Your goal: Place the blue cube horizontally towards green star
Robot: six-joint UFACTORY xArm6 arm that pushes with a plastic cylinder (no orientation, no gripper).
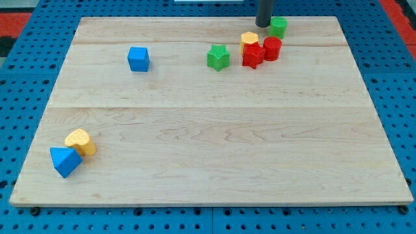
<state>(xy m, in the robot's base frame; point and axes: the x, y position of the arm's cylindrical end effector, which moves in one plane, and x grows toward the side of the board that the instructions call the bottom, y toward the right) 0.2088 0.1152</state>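
The blue cube (138,58) sits on the wooden board at the upper left. The green star (218,57) lies to its right, about level with it, with a wide gap between them. My tip (263,25) is at the view's top, right of centre, far to the right of the blue cube and up and right of the green star. It stands just left of a green cylinder-like block (279,26) and above a yellow block (249,40).
A red star-like block (252,56) and a red cylinder (272,49) cluster right of the green star. A yellow heart (80,142) and a blue triangular block (64,161) sit at the lower left. The board (208,149) rests on a blue pegboard.
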